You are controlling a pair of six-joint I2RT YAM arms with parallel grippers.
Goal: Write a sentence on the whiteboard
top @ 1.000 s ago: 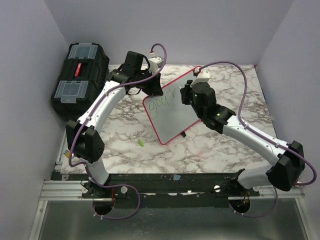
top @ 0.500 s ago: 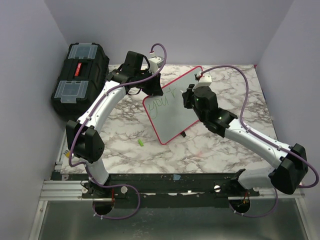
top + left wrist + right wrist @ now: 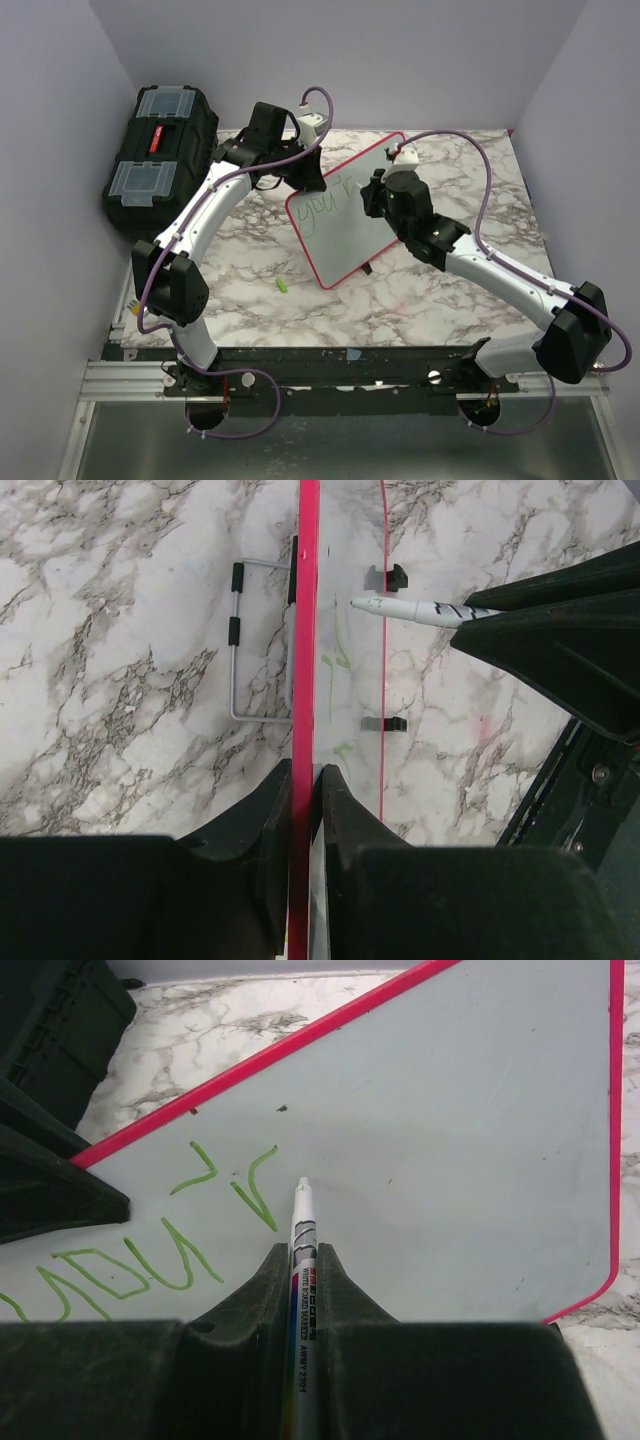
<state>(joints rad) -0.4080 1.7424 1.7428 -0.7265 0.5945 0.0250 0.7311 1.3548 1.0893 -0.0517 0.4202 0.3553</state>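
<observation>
The whiteboard (image 3: 345,235), white with a red-pink frame, stands tilted on the marble table. My left gripper (image 3: 312,180) is shut on its upper left edge; the left wrist view shows both fingers clamped on the pink frame (image 3: 308,630). My right gripper (image 3: 374,196) is shut on a white whiteboard marker (image 3: 302,1222). The marker's tip rests at the board's face (image 3: 450,1130), just right of the last green stroke. The sentence (image 3: 150,1255) is green lettering that reads about "you'r"; part of it is cut off at the left of the right wrist view.
A black toolbox (image 3: 160,140) with clear lid compartments sits at the far left. A small green cap (image 3: 282,286) lies on the table in front of the board. Behind the board is a wire stand (image 3: 235,650). Walls close in the left, back and right.
My right gripper with the marker has shifted a little over the board's upper part. The left arm and the board have stayed still.
</observation>
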